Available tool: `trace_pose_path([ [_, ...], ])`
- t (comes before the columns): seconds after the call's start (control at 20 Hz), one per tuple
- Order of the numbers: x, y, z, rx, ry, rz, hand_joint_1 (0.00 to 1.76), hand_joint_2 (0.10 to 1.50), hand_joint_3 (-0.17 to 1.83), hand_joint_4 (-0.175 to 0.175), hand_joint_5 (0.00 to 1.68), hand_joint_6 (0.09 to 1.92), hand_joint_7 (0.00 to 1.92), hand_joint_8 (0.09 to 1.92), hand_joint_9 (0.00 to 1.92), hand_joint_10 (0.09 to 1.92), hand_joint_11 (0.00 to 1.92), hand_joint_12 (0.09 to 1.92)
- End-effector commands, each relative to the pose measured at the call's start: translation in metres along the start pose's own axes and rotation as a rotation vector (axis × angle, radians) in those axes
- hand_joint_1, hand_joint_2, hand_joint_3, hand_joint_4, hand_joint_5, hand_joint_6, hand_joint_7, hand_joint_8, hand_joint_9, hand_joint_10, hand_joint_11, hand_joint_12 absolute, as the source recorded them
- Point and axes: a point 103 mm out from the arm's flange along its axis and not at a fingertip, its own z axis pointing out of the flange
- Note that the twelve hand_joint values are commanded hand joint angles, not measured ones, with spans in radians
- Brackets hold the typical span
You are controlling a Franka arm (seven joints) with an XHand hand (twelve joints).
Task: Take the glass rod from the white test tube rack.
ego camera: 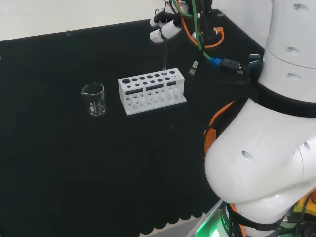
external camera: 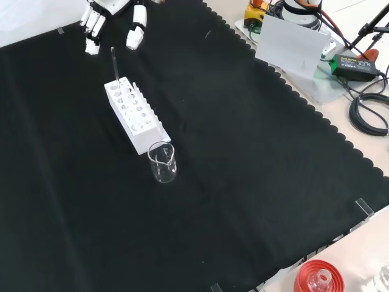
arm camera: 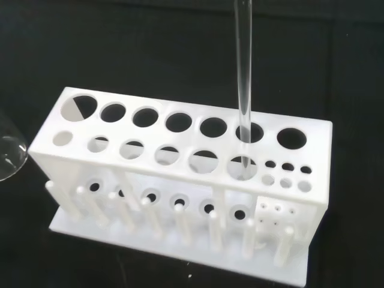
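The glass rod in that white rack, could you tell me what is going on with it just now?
The glass rod stands upright in a hole near one end of the white test tube rack. The hand hovers around the rod's top, fingers relaxed and apart, not touching it. A clear beaker stands on the black cloth beyond the rack's other end. The rod is not yet taken.

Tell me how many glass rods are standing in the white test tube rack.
1. The glass rod stands upright in a hole of the back row of the white test tube rack, near the end with the small holes. The other holes look empty.
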Motion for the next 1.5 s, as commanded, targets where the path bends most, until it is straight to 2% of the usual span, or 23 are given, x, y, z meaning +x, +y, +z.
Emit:
trace_pose_path([
  [0.05, -0.003, 0.007, 0.004, 0.016, -0.037, -0.020, 0.41, 0.89, 0.38, -0.027, 0.41, 0.09, 0.36, 0.80, 0.52, 0.86, 0.35, 1.40],
  [0.35, -0.007, 0.004, 0.013, 0.050, -0.046, -0.023, 0.41, 0.90, 0.37, -0.044, 0.46, 0.12, 0.45, 0.82, 0.61, 0.83, 0.41, 1.38],
  [0.55, -0.006, 0.002, 0.016, 0.067, -0.054, -0.029, 0.42, 0.90, 0.36, -0.059, 0.48, 0.20, 0.50, 0.82, 0.67, 0.80, 0.45, 1.36],
  [0.8, -0.005, 0.002, 0.017, 0.077, -0.048, -0.032, 0.49, 0.91, 0.35, -0.070, 0.39, 0.59, 0.54, 0.83, 0.71, 0.80, 0.52, 1.34],
  [0.9, -0.004, 0.002, 0.017, 0.076, -0.049, -0.034, 0.57, 0.89, 0.34, -0.073, 0.40, 0.72, 0.55, 0.83, 0.74, 0.80, 0.55, 1.33],
  [1.05, -0.005, 0.002, 0.017, 0.071, -0.058, -0.036, 0.70, 0.88, 0.35, -0.079, 0.46, 0.83, 0.57, 0.83, 0.78, 0.79, 0.60, 1.32],
  [1.5, -0.004, 0.006, 0.017, 0.077, -0.058, -0.041, 0.82, 0.82, 0.46, -0.092, 0.55, 0.91, 0.65, 0.82, 0.87, 0.76, 0.71, 1.28],
])
